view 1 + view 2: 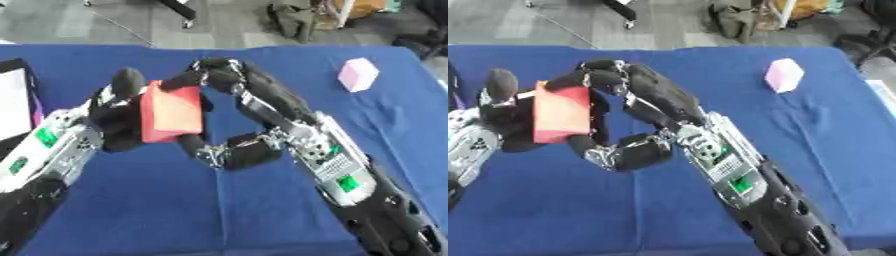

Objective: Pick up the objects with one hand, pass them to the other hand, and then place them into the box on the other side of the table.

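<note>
My right forearm fills the 5 o'clock corner nearest me, running up to the right hand [229,112], whose fingers curl over the top of the red block [172,114] while the thumb hooks under its lower edge; my left hand [122,117] sits behind the block at 9 o'clock, fingers wrapped round its far side, but only my right hand is gripping it, above the blue worktop [262,210] near centre. I judge this the handover itself; which hand is giving I cannot say from here. To do it well I'd keep the block level, confirm the receiving hand has opposing contact top and bottom, then relax the giving hand's fingers outward without dragging the block sideways; only then draw the arms apart. A pink block [357,74] lies well apart at 2 o'clock; a white-and-dark box edge [16,100] shows at 9 o'clock, possibly the target, though I can't be sure.
</note>
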Robot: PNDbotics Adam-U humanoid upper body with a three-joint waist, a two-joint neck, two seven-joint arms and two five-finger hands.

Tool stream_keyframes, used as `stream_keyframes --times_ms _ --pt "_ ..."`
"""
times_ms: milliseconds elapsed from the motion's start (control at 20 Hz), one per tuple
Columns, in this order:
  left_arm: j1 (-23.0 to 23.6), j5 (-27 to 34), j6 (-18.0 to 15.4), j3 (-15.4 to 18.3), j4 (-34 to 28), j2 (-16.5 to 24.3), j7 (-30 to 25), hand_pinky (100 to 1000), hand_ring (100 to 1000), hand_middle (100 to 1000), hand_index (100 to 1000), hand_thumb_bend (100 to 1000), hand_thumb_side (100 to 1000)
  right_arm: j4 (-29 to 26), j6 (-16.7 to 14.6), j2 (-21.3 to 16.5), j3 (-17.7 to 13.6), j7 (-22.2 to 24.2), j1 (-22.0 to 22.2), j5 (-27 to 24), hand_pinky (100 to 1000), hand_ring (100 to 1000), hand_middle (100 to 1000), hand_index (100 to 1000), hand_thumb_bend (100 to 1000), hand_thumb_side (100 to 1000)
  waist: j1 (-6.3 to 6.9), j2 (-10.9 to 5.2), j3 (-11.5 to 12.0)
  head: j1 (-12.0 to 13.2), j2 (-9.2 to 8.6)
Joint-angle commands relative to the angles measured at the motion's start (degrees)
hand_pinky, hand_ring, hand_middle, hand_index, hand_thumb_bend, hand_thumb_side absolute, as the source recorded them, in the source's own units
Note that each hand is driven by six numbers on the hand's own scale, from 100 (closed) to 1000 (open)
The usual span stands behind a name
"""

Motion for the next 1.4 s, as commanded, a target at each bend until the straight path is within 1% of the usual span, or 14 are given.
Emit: stream_keyframes --times_ms 50,250,550,700,800,850,1150,1350,1400 --pt "-0.83 0.04 0.59 -0.14 -0.32 1.43 -0.26 686 611 519 711 988 590 -0.88 0.27 -0.37 -0.6 -0.36 -0.51 0.47 673 615 280 395 100 100 0.27 -0.51 -0.08 0.17 -0.11" --pt "-0.52 -0.12 0.76 -0.26 -0.05 1.99 -0.26 685 607 514 704 978 585 -0.89 0.46 -0.4 -0.62 -0.41 -0.39 0.6 673 614 280 395 100 100 0.31 -0.48 -0.13 0.32 -0.11" --pt "-0.09 0.01 1.15 -0.45 0.18 2.15 -0.15 683 596 496 686 927 564 -0.64 0.47 -0.34 -0.73 -0.44 -0.23 0.8 673 614 280 395 100 100 0.37 -0.45 -0.17 0.35 -0.11" --pt "-0.08 0.12 1.33 -0.53 0.2 2.06 -0.04 682 595 495 685 926 563 -0.59 0.41 -0.31 -0.73 -0.45 -0.19 0.86 673 614 280 395 100 100 0.39 -0.46 -0.19 0.36 -0.11" --pt "-0.08 0.19 1.51 -0.58 0.32 1.93 0.25 673 567 460 639 862 543 -0.58 0.38 -0.28 -0.71 -0.42 -0.19 0.88 674 615 281 396 100 100 0.39 -0.43 -0.24 0.36 -0.11" --pt "-0.11 0.29 1.62 -0.61 0.39 1.8 0.52 671 561 453 632 854 541 -0.59 0.37 -0.25 -0.7 -0.41 -0.18 0.89 674 615 281 396 100 100 0.4 -0.41 -0.26 0.36 -0.11" --pt "-0.51 1.36 2.13 -0.93 0.38 1.11 2.09 653 499 356 554 730 511 -0.65 0.33 -0.16 -0.73 -0.37 -0.17 0.86 676 616 288 404 100 100 0.41 -0.32 -0.39 0.44 -0.11" --pt "-0.79 2.24 2.55 -1.19 0.45 0.7 3.21 636 435 260 484 532 481 -0.66 0.15 -0.18 -0.81 -0.44 -0.16 0.89 681 619 314 438 100 151 0.4 -0.31 -0.46 0.43 -0.11" --pt "-0.86 2.37 2.71 -1.26 0.47 0.64 3.47 633 427 248 476 506 477 -0.65 0.14 -0.19 -0.85 -0.5 -0.13 0.89 681 620 318 442 100 160 0.39 -0.31 -0.47 0.46 -0.11"
